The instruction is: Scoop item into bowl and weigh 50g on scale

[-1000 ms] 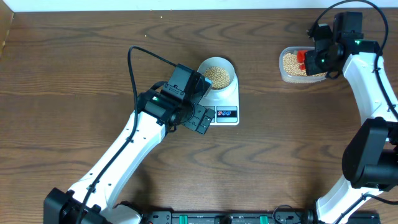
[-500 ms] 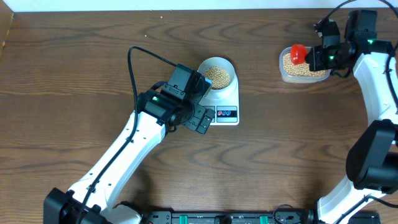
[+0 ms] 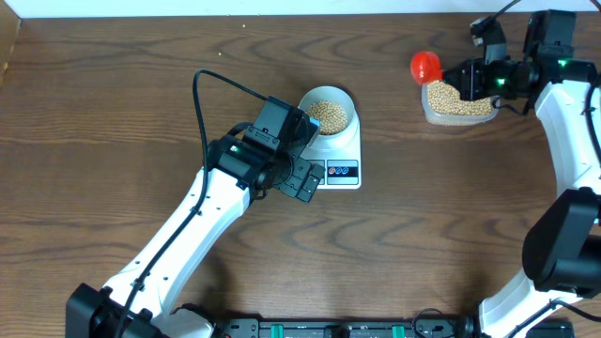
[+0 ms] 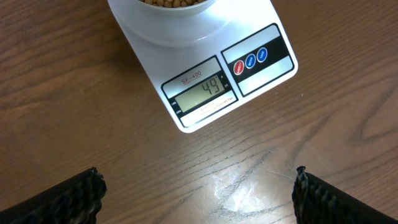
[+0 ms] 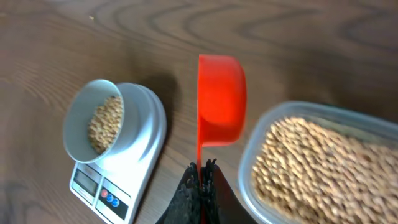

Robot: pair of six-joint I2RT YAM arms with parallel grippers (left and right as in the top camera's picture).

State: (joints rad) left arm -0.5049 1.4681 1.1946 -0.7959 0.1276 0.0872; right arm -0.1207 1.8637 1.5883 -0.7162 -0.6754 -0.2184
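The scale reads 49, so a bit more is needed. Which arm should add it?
Right. The right gripper holds the red scoop beside the tub of beans; the left gripper is open and empty, near the scale's front.

- Overhead: fixed high above the table (image 3: 113,103), looking straight down and far enough off to take in both arms. The scale (image 3: 344,143) lies just right of centre and the tub (image 3: 457,120) toward 2 o'clock.
- Left wrist: very near, looking steeply down. The front of the scale fills the middle, and the bowl (image 4: 165,28) is cut off at 12 o'clock.
- Right wrist: farther back, looking down. The scale is at 8 o'clock, the tub at 4 o'clock and the scoop (image 5: 221,99) near centre.
- All three views share the scale and the bowl. Overhead and right wrist also share the tub and the scoop.
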